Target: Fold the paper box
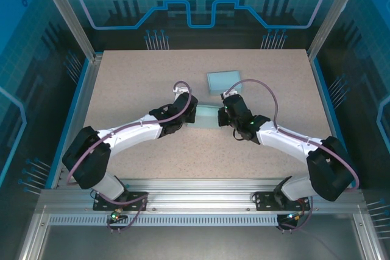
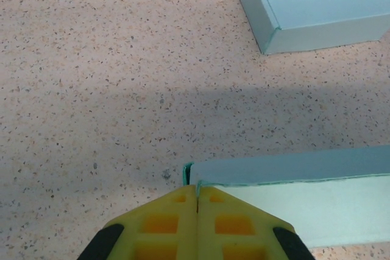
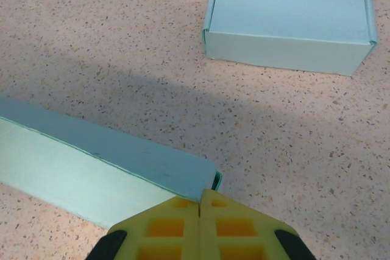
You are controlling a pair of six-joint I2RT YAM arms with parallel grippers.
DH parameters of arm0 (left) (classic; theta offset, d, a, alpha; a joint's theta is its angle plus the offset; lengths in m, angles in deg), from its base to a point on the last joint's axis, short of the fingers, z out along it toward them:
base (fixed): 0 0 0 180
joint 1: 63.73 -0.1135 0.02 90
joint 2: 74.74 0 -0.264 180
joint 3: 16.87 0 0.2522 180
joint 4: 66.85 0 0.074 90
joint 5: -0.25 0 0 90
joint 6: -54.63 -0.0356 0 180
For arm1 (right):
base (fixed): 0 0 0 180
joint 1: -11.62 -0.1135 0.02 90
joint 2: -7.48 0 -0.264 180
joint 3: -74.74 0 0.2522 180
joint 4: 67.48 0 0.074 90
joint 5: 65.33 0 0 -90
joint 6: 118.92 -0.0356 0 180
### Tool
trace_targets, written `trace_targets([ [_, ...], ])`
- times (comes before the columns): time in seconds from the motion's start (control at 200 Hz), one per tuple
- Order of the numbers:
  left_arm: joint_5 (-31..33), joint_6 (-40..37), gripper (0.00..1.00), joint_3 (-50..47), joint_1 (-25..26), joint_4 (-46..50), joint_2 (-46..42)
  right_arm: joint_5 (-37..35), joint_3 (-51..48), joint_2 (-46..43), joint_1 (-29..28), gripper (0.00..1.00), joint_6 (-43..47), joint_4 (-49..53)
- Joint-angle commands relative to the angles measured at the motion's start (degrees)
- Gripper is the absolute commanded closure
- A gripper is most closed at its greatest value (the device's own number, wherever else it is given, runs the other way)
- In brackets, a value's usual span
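The paper box (image 1: 208, 117) is pale teal card, a long low piece with a raised wall along its far edge, lying in the middle of the speckled surface (image 1: 134, 83) between the two arms. The left end effector (image 2: 196, 194) has its yellow fingers pressed together at the box's left corner, the right end effector (image 3: 200, 198) likewise at its right corner; card is nipped between the fingers of each. A closed box (image 1: 224, 80) of the same teal sits behind it, apart.

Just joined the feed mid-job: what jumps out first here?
In the middle, the left gripper and right gripper face each other, both shut, tips at opposite end corners of a pale teal paper box. Farther back sits a second box, closed up and untouched.
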Motion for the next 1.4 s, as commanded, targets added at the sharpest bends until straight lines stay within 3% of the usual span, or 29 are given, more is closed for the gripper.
trace_targets([
  [0.0,-4.3,-2.6,1.0,-5.7,0.1,9.9,4.5,3.6,-3.4,3.6,-2.7,1.0,-0.5,5.1],
  [0.19,-5.1,-4.1,1.0,-7.4,0.1,6.7,4.1,1.5,-4.9,4.8,-4.0,1.0,0.1,3.6],
  [0.515,-11.9,-4.5,1.0,-11.2,-0.8,-0.1,2.2,0.8,-5.5,6.4,-4.2,1.0,-0.4,2.4],
  [0.625,-13.6,-4.1,0.79,-11.0,-1.0,0.9,-2.0,-0.2,-4.7,6.3,-4.6,1.0,-0.1,3.1],
  [0.775,-15.4,-2.8,0.37,-9.0,-1.1,3.6,-7.5,-1.2,-4.1,6.3,-4.9,1.0,0.1,3.7],
  [0.91,-17.2,-1.2,0.21,-6.5,-1.2,6.1,-10.5,-1.7,-3.6,6.7,-5.0,1.0,-0.2,4.1],
  [1.086,-18.0,4.0,0.11,-5.6,-2.6,6.5,-13.8,-2.3,-3.1,6.6,-5.5,1.0,-0.1,4.7],
  [1.391,-29.2,16.3,0.12,-10.9,-12.8,-5.9,-16.7,-3.0,-2.4,6.7,-6.2,1.0,0.1,5.3],
])
